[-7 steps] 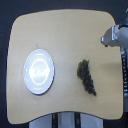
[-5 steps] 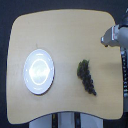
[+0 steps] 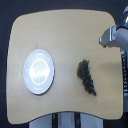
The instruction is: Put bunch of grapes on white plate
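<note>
The bunch of grapes (image 3: 87, 76), a dark elongated cluster with a greenish end toward the top, lies on the wooden table (image 3: 65, 40) right of centre. The white plate (image 3: 39, 71), round and glossy, rests on the exterior view's left side of the table, well apart from the grapes. My gripper (image 3: 103, 39) hangs at the exterior view's right edge of the table, above and to the right of the grapes, not touching them. Its fingers are too blurred to tell whether they stand open or shut.
The table has rounded corners and a light wood top. My arm (image 3: 121, 35) comes in from the exterior view's upper right. Dark floor surrounds the table, and a pale base shows beneath its lower edge.
</note>
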Controlling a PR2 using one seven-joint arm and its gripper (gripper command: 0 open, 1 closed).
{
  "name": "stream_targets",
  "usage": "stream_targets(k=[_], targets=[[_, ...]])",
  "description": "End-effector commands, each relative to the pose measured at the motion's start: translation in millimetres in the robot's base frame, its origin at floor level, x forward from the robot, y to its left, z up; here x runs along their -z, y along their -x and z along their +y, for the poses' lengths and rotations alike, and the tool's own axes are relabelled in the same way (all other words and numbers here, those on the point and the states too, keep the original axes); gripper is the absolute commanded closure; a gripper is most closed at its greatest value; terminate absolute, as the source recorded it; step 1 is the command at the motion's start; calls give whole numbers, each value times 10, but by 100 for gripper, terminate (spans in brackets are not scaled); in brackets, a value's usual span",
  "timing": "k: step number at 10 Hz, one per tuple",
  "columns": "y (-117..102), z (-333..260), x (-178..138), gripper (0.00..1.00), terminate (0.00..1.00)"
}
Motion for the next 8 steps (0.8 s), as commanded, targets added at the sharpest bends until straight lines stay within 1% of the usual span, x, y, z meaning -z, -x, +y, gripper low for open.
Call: stream_targets(k=[1,3,4,5,8], targets=[[354,690,334,0,0],[508,1008,526,0,0],[531,1174,654,0,0],[541,1255,715,0,0],[482,1426,947,0,0]])
